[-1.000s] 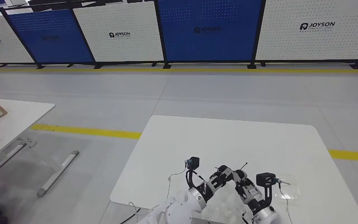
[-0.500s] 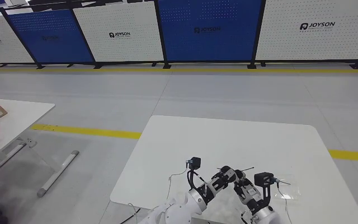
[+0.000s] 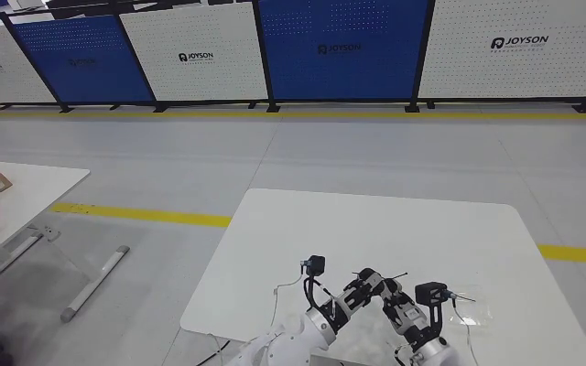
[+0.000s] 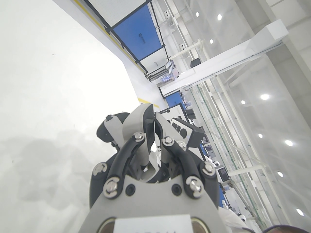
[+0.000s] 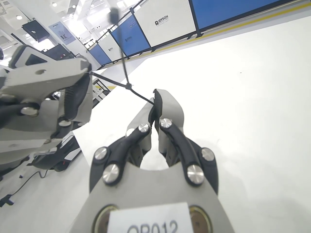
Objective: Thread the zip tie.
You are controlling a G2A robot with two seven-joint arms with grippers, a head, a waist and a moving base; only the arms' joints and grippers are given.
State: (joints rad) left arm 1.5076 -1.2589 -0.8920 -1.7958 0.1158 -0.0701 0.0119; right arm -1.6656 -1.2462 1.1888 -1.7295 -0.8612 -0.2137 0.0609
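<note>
Grey left hand (image 4: 153,120) and right hand (image 5: 155,98) each clench the thin black plastic zip tie (image 5: 139,95) above the near edge of the white table (image 5: 230,86); uneven pulling could slip the strap free.

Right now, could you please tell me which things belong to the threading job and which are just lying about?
Job: zip tie, gripped by the left gripper and right gripper, both shut on it, above the table.

Lying about: what looks like a clear bag on the table; partition panels behind.
</note>
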